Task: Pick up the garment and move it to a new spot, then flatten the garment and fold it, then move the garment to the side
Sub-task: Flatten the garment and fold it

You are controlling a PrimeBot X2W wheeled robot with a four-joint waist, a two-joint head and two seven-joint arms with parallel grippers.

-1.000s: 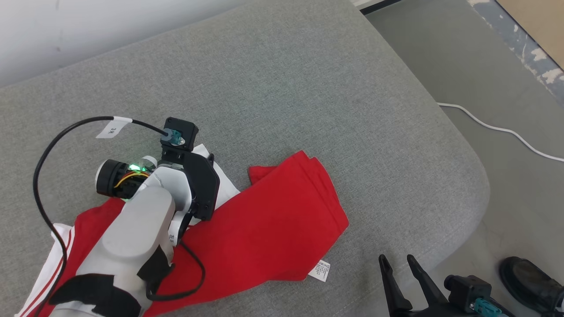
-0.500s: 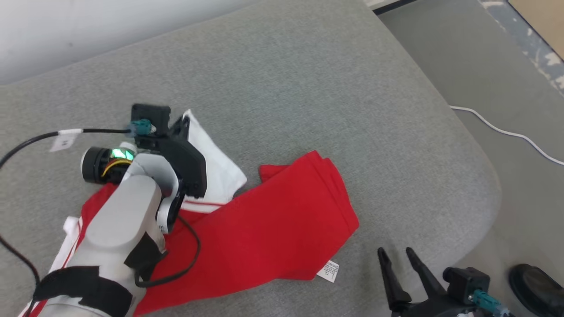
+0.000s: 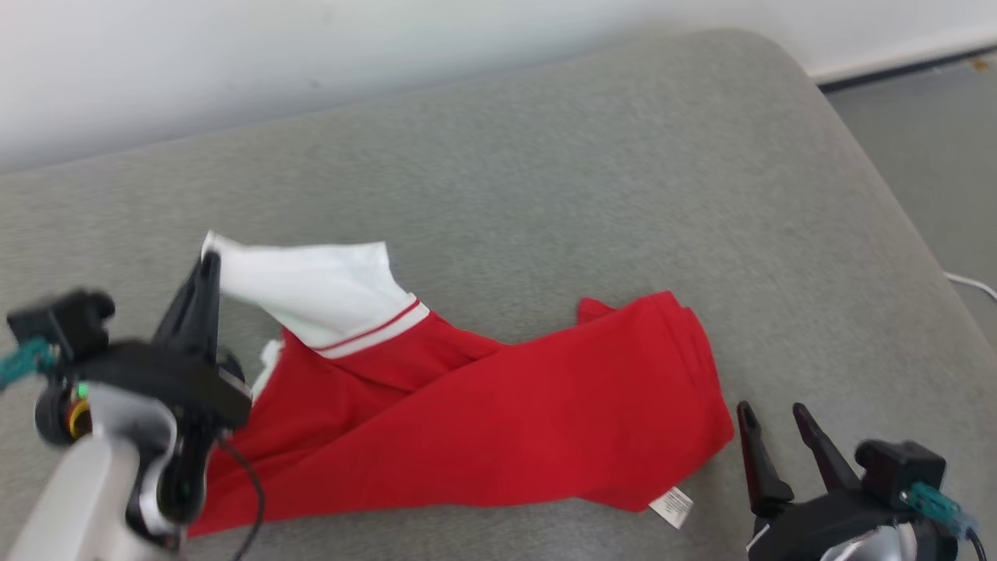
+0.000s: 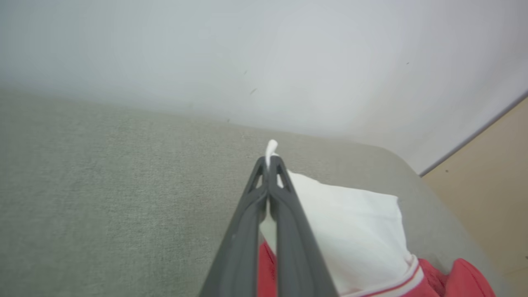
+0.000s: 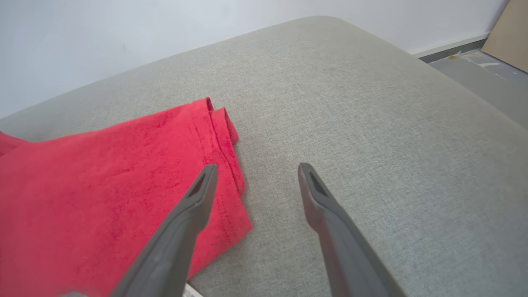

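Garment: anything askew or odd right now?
The garment lies rumpled and slanted on the grey cushion. The left gripper is shut on its white end, holding it up, and a tag pokes out at the near edge. No damage visible.

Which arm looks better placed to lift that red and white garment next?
Left, probably. The left gripper is shut on the white corner of the garment, while the right gripper is open beside the red hem, holding nothing.
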